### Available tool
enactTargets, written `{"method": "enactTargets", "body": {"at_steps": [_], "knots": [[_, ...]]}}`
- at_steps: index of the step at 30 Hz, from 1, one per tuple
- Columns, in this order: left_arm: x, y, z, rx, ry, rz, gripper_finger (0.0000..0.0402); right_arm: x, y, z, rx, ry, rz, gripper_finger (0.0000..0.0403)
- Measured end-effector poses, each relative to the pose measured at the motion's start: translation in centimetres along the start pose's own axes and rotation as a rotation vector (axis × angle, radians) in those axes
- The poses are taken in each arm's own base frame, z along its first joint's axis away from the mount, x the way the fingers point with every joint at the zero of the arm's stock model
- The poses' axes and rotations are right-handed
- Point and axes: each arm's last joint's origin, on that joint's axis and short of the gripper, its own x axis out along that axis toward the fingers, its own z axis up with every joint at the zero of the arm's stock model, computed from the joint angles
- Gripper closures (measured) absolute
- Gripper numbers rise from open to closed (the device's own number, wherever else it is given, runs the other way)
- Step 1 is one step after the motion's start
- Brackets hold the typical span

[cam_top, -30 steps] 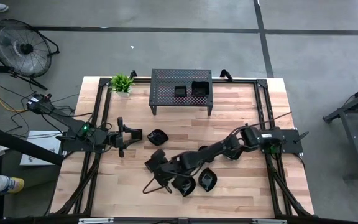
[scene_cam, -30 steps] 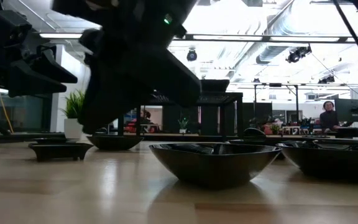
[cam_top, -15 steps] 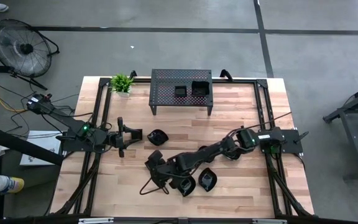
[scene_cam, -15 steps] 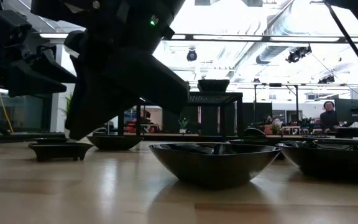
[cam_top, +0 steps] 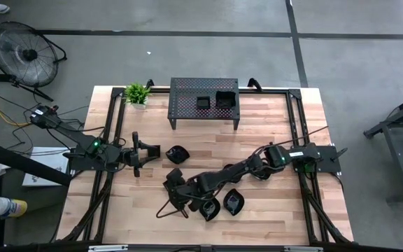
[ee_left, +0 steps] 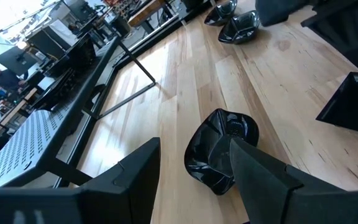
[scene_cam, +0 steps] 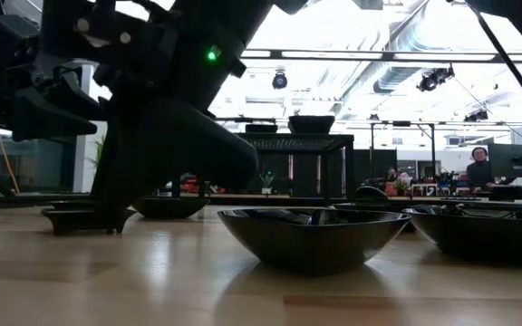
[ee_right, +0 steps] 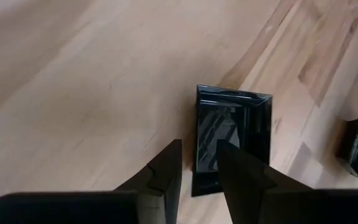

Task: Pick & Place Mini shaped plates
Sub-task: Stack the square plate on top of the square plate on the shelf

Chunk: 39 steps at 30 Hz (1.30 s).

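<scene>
Right hand point(ee_right: 197, 163) is low over the table point(cam_top: 271, 147), fingers point(ee_right: 160, 168) a narrow gap apart, straddling 1 edge of a square black plate point(ee_right: 232, 134); the plate lies flat on the wood and whether the fingers clamp it cannot be told. In the high view this right hand point(cam_top: 174, 190) sits at the near-centre of the table, with 2 more small plates, 1 point(cam_top: 209, 208) just beside it and 1 leaf-shaped point(cam_top: 234, 202) a little farther along its arm. Left hand point(ee_left: 194, 171) hovers with fingers apart and nothing between them; a crumpled-looking roundish plate point(ee_left: 219, 146) lies on the table just ahead of its fingertips. A perforated stand point(cam_top: 203, 102) at the far edge carries 2 square plates point(cam_top: 203, 103), well apart from both hands. A small plant point(cam_top: 138, 93) stands beside the stand.
</scene>
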Motion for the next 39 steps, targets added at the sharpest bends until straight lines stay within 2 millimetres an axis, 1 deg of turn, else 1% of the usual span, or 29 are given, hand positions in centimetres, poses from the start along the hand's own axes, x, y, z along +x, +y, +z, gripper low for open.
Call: {"method": "enactTargets", "body": {"at_steps": [23,29,39], "knots": [[0.0,0.0,0.0,0.000,0.000,0.000,0.0213,0.1,-0.1,0.0,0.006,-0.008,0.011,0.0309],[0.0,0.0,0.0,0.000,0.000,0.000,0.0213,0.8,0.0,-0.4,0.012,-0.007,0.036,0.0309],[0.0,0.0,0.0,0.000,0.000,0.000,0.0213,1.1,-0.3,-0.6,0.020,-0.002,0.031,0.0309]]}}
